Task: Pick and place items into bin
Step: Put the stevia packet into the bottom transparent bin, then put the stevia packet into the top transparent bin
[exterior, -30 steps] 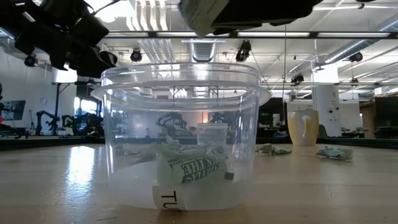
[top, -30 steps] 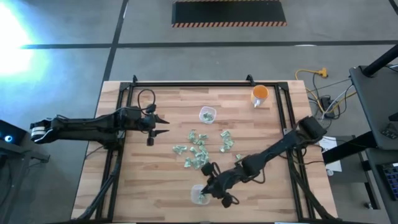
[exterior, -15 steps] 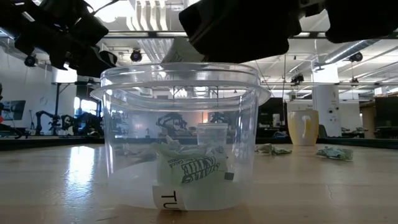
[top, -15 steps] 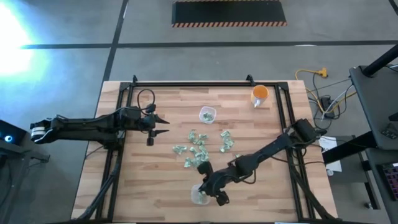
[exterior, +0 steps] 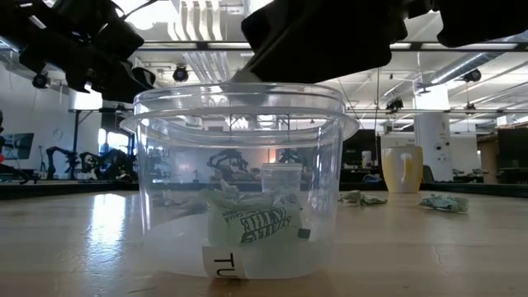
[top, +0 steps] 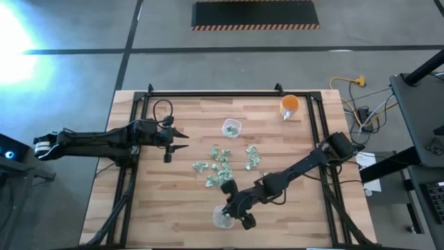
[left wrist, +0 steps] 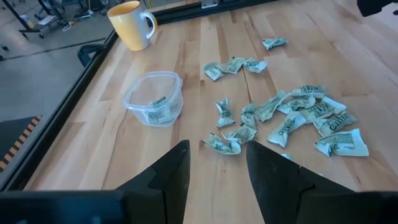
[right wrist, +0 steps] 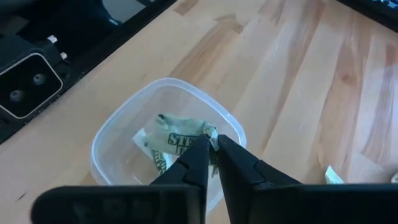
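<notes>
- Pale wood plank table (top: 173, 201), black rails down both sides, everything below resting on it.
- Left arm: stretched in from the table's left edge, parked well apart from the bin. Left gripper (top: 182, 142) raised well over bare planks, fingers (left wrist: 177, 168) spread apart, nothing between them. Pointed toward the scatter of loose pieces.
- Right arm: reaching in from the right edge down to the near edge of the table. Right gripper (top: 230, 214) directly above the bin, just over its rim in the low view. Fingers (right wrist: 198, 158) drawn nearly together, only a thin slit between, pinching the crinkled end of one wrapped piece (right wrist: 180, 140) at the tips. Piece hanging over the bin's opening, pale edge peeking out under the gripper (exterior: 245, 76).
- Bin (top: 220, 221): clear round plastic tub, upright, close to the near table edge. One green-and-white piece in the bin (exterior: 252, 219), lying on the bottom.
- Orange cup (top: 290, 105): upright near the far right corner, well apart from both grippers.
- Second clear tub (top: 231, 128): mid-table, toward the far side, a green-and-white wrapped piece inside.
- Loose wrapped pieces (top: 225, 167): green-and-white, crinkly, strewn across the table's middle between second tub and bin, some touching, a few stragglers toward the right.
</notes>
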### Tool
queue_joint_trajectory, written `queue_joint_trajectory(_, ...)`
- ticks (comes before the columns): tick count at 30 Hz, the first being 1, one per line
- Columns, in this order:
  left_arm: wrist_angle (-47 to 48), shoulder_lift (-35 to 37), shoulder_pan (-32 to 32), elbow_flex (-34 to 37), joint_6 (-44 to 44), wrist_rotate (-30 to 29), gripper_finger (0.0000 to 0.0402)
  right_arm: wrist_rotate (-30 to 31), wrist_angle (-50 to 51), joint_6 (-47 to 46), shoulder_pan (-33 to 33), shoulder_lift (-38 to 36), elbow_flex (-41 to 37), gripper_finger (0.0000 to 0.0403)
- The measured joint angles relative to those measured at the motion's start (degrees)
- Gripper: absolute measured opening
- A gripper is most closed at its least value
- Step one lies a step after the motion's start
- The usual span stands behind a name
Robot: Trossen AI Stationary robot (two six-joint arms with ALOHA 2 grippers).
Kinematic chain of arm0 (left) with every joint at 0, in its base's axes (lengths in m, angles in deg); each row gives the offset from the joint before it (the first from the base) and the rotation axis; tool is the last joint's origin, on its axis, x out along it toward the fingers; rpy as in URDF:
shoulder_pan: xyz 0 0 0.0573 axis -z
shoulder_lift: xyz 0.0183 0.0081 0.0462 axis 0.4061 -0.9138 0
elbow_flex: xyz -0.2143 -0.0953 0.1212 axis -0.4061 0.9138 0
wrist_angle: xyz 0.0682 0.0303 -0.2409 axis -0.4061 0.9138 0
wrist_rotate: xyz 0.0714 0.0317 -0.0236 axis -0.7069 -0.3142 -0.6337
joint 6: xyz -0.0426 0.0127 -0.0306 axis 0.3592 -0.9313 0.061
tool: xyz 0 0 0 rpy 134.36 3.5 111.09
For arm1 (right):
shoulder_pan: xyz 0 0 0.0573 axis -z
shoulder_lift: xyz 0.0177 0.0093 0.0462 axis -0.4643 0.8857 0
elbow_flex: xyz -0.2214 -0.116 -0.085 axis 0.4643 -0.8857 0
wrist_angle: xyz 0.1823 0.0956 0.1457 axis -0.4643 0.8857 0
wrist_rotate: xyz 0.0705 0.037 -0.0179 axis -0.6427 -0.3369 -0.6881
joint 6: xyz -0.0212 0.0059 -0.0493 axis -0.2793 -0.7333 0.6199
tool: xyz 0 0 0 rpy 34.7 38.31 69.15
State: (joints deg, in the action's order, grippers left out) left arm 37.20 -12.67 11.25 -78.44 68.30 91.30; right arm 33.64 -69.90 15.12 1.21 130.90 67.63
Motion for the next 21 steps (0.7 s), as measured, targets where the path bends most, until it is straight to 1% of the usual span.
queue_joint_trajectory(7, 0.31, -0.2, -0.02, 0.02, 0.04, 0.0, 0.0142, 0.04, 0.09, 1.57, 0.0, -0.12, 0.05, 0.0071)
queue_joint_trajectory(11, 3.51, -1.86, 0.0, 0.02, 0.08, 0.35, 0.0142, 0.17, 1.48, 1.82, 0.0, -1.06, 1.01, 0.0083)
queue_joint_trajectory(13, 4.68, -3.77, -0.03, 0.07, 0.12, 2.31, 0.0142, 0.2, 3.32, 1.73, -0.02, -2.0, 1.88, 0.0087)
queue_joint_trajectory(18, 2.71, -10.57, 0.06, 0.11, 2.16, 12.98, 0.0142, 0.4, 9.59, -1.28, -0.31, -4.95, 2.69, 0.0091)
queue_joint_trajectory(21, -0.02, -15.07, 0.62, 0.11, 3.6, 15.27, 0.0142, 0.72, 12.4, -3.9, -0.31, -6.47, 2.69, 0.0089)
